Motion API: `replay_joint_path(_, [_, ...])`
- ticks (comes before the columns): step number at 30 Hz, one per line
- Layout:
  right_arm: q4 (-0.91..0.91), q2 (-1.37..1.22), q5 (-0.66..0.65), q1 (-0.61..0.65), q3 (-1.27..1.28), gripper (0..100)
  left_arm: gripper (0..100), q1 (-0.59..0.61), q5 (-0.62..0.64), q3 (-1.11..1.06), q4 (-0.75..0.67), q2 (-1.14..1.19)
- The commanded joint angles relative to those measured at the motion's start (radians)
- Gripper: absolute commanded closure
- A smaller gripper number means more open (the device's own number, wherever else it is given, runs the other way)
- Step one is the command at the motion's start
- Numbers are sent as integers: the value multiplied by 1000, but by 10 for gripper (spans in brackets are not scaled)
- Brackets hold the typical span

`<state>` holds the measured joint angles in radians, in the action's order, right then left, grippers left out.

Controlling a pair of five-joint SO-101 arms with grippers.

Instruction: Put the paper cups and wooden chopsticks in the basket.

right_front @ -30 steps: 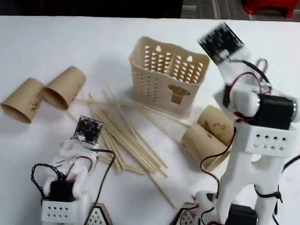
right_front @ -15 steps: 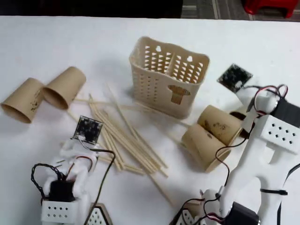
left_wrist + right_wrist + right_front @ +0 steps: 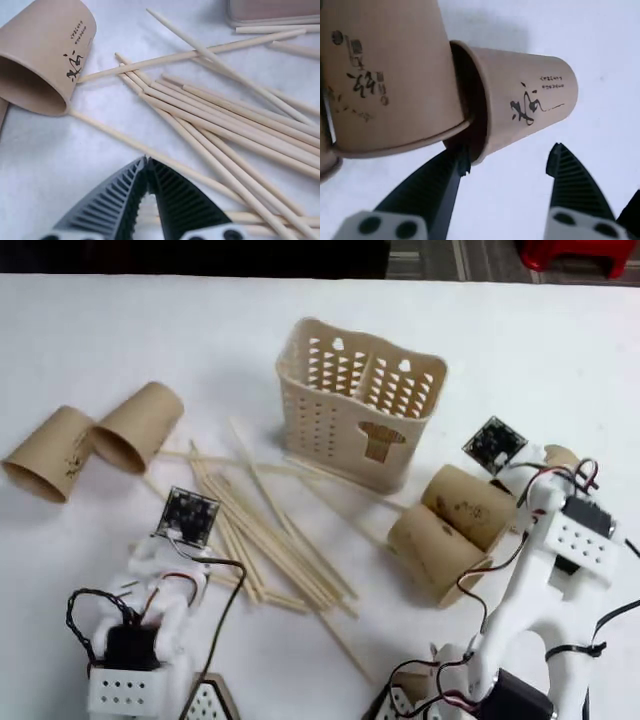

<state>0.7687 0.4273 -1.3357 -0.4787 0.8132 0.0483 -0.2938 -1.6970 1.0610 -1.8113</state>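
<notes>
The beige slotted basket (image 3: 360, 405) stands upright at mid-table. Wooden chopsticks (image 3: 270, 530) lie scattered in front of it. Two paper cups (image 3: 95, 445) lie on their sides at the far left, and two more paper cups (image 3: 450, 525) lie at the basket's right. My left gripper (image 3: 146, 164) is shut with nothing in it, its tips just over a chopstick (image 3: 165, 160) beside a cup (image 3: 45, 55). My right gripper (image 3: 510, 160) is open, low over the right-hand cups (image 3: 520, 110), with one finger (image 3: 455, 167) at a cup's rim.
Part of another brown cup (image 3: 562, 456) shows behind the right arm (image 3: 560, 540). The left arm (image 3: 150, 610) sits at the near left edge. White table (image 3: 150, 330) lies bare at the back and far right.
The right arm has swung down from beside the basket's top to the cups on the right. The left arm and all objects have stayed put.
</notes>
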Motion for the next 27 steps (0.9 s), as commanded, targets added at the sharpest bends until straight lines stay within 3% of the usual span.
replay_joint_path(1, [-191,19,-8,-10,69,747,976,4,-6,5,-32,-10])
replay_joint_path(6, [-455,19,-3,-15,210,763,976,5,-6,5,-31,-10])
replay_joint_path(10, [-607,19,-5,-22,264,871,976,5,-6,5,-29,-10])
replay_joint_path(18, [-662,22,-6,-39,267,978,976,5,-6,5,-28,-10])
replay_joint_path(27, [-920,21,23,-82,267,979,976,5,-6,5,-28,-10])
